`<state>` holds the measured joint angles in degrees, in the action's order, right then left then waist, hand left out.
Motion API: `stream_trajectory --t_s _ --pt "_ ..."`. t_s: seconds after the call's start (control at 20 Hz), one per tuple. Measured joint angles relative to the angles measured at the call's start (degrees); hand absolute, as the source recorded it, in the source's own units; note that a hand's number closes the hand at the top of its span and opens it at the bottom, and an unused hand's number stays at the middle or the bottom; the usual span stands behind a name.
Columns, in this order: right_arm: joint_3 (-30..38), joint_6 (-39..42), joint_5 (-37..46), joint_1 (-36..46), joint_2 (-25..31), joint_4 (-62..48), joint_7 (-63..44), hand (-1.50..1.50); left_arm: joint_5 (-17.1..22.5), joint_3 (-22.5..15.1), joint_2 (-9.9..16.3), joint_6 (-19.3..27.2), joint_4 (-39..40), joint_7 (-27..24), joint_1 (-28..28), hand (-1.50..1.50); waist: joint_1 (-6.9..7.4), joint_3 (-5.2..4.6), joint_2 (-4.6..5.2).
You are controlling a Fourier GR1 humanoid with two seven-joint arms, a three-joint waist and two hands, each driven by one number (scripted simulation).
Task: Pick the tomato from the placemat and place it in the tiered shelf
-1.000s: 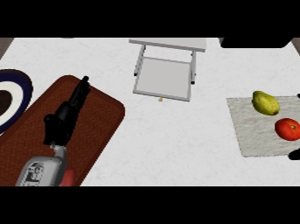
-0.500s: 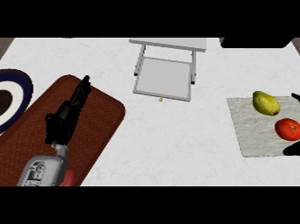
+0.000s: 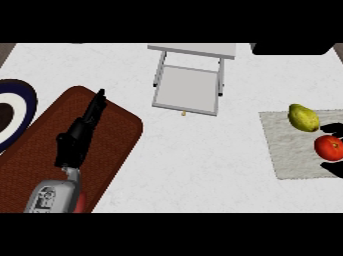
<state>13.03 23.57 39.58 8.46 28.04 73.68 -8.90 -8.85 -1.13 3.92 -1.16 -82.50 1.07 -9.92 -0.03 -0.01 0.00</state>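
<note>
A red tomato [image 3: 330, 148] lies on the grey placemat [image 3: 288, 152] at the right, just near of a yellow-green pear [image 3: 303, 118]. My right hand [image 3: 342, 170] comes in from the right edge. Its fingers [image 3: 341, 130] are at the tomato's far side and its thumb is near the near side, still open around the tomato, which is not pinched yet, still on the mat. The white tiered shelf [image 3: 191, 82] stands at the back centre. My left hand [image 3: 80, 134] rests on the brown mat with straight fingers pointing away.
A brown mat [image 3: 26, 160] covers the left front. A dark blue plate [image 3: 17, 89] with a white and brown centre sits at the left edge. A black object [image 3: 292, 48] is at the back right. A small orange speck [image 3: 183, 114] lies before the shelf.
My right hand's fingers have come down from beside the pear to the tomato's far side, narrowing the gap to the thumb. Tomato, pear and left hand have not moved.
</note>
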Motion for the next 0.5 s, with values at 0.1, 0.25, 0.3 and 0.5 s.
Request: stream_trajectory --t_s 0.1,0.25,0.3,0.5 --pt "-0.8 -0.5 1.3 0.5 0.0 -0.7 0.9 1.5 -0.3 0.1 0.0 0.0 0.5 0.0 -0.4 0.0 0.03 -0.02 -0.01" --pt "-1.8 -2.3 3.5 2.5 0.9 -4.0 3.9 1.5 0.0 0.5 -0.1 -0.2 1.4 -0.7 -0.6 0.0 0.14 -0.07 -0.02" --pt "-1.7 -2.2 3.7 2.4 0.9 -3.3 3.9 1.5 0.1 0.6 0.1 -0.5 1.0 -0.7 -0.3 0.0 0.12 -0.05 -0.01" --pt "-1.1 -3.8 4.4 0.2 0.5 -1.8 6.0 1.5 0.2 0.8 0.5 -1.1 0.0 -0.9 0.6 0.0 0.03 -0.03 -0.03"
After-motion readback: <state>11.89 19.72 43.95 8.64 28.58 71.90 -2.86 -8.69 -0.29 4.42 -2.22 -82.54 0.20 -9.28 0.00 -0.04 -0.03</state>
